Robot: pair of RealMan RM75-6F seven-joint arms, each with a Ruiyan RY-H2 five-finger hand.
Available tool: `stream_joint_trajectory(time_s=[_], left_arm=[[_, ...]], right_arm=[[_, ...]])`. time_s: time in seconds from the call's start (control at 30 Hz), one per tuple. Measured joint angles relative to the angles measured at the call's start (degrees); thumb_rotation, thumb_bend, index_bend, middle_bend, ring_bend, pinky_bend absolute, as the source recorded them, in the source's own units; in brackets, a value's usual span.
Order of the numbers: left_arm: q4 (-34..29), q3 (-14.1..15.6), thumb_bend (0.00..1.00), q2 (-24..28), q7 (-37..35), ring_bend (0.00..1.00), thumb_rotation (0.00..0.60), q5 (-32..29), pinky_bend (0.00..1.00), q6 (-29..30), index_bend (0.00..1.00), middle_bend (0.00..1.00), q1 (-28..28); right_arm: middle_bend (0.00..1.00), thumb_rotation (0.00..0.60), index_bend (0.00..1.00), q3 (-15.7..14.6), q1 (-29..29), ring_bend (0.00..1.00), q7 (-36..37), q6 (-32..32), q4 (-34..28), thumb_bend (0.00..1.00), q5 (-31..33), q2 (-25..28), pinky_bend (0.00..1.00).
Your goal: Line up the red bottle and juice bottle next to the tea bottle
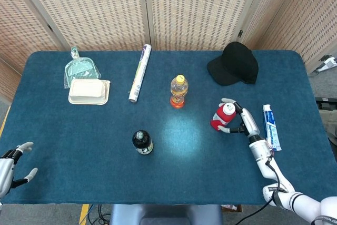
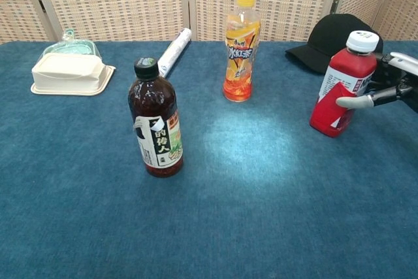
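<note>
The red bottle (image 1: 222, 116) stands upright on the blue table (image 1: 210, 172), toward its right side, with its white cap on. The right hand (image 1: 243, 121) is wrapped around it from the right: in the head view one finger curls over the far side by the cap and the thumb reaches across the near side low on the body. In the chest view the thumb (image 2: 356, 101) lies against the red patch of the red bottle (image 2: 341, 84), with the rest of the right hand (image 2: 390, 83) just behind it at the frame's edge. The fingers look to touch the bottle on both sides, so the hand is grasping it, and the base sits on the cloth.

The juice bottle (image 1: 178, 91), orange with a yellow cap, stands upright near the table's middle, to the left of the red one and further back. The tea bottle (image 1: 141, 143), dark with a black cap, stands upright nearer the front edge, left of both, well apart from each.

A black cap (image 1: 234, 64) lies behind the red bottle. A toothpaste tube (image 1: 270, 126) lies flat just right of the right hand. Further left at the back are a rolled paper tube (image 1: 139, 73), a white lidded box (image 1: 88, 91) and a green dustpan (image 1: 81, 69) behind it.

The left hand (image 1: 11, 164) hovers at the table's near left corner, fingers spread, holding nothing.
</note>
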Motion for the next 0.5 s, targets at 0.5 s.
stream_joint_trajectory(time_s=[0.5], left_arm=[[-0.05,0.02,0.21,0.15,-0.27,0.36,0.600,0.02,0.55,-0.08,0.42,0.33,0.06]], right_arm=[[0.45,0.600,0.41,0.25,0.17,0.37,-1.20,1.70,-0.87,0.10,-0.41,-0.42,0.54]])
